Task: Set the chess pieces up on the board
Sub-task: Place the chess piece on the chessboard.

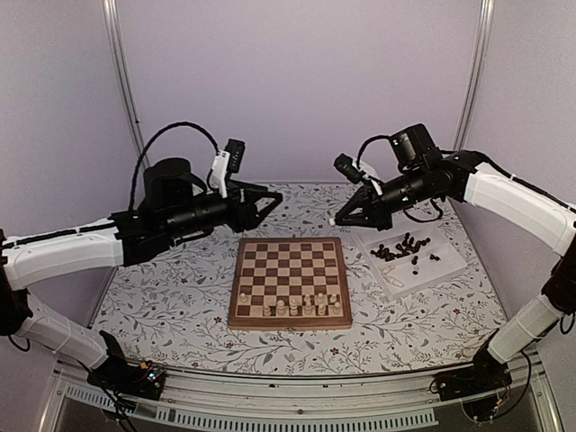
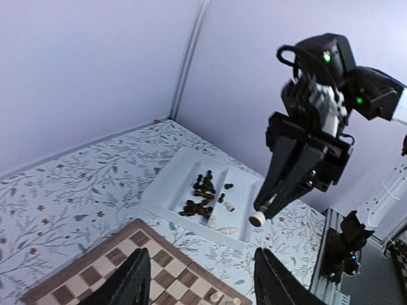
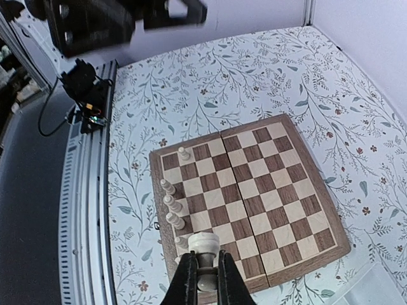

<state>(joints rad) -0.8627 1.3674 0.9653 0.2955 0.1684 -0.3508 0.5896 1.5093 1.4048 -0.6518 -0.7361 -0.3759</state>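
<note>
The right gripper [image 3: 203, 274] pinches 1 pale piece [image 3: 205, 244] at its tips, aloft near the board [image 1: 288, 261] and clear of the tray [image 1: 443, 268] — likely bound for a square. The left gripper [image 1: 273, 200] hangs spread and empty.

Even, diffuse light with faint shadows; overhead view bows at its edges; left arm [image 3: 121, 22], beyond the right gripper [image 3: 205, 262], appears blurred.

Lab robot cell: plain lilac walls [image 1: 297, 81], aluminium frame posts [image 1: 123, 72]
</note>
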